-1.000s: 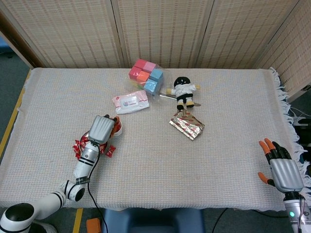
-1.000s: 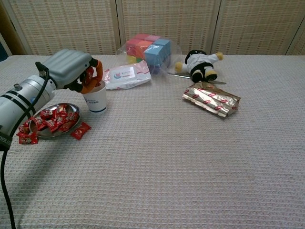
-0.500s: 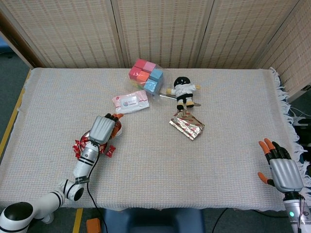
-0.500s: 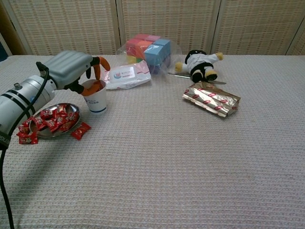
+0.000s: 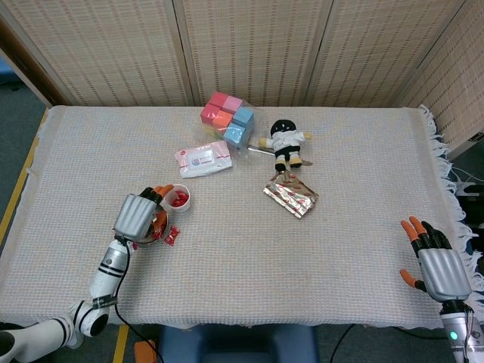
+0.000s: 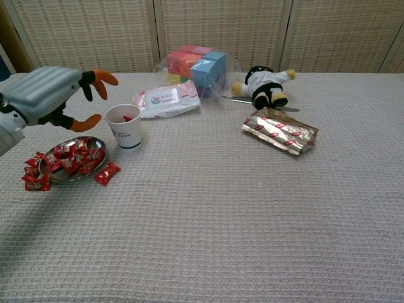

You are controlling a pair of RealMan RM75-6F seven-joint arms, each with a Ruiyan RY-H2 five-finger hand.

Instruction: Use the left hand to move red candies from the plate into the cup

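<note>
The left hand [image 6: 47, 98] hangs above the table [image 6: 252, 208] with nothing in it, fingers spread apart and orange tips pointing toward the cup [image 6: 124, 126]. It sits over the near-left side, above the plate [image 6: 96, 159], not over the cup's mouth. From the head view the same hand [image 5: 138, 217] covers most of the plate, and the cup [image 5: 178, 199] stands just beyond its fingertips, up and to the right.

The red candies [image 6: 71, 158] lie heaped on the plate, directly under and slightly in front of the palm. A few have spilled onto the cloth: one stray candy [image 6: 107, 172] just beside the plate's right edge, a couple more off its left edge. The cup already has some red pieces in it, visible from above.

So the pile is below the hand, and the cup is a short way off toward the middle of the table. I'd judge the next move is back to the left, still empty, away from the plate and the cup.

The right hand [image 5: 434, 265] rests far off at the table's opposite corner, fingers apart and holding nothing, well away from plate and cup, so the left one is plainly the nearer.
</note>
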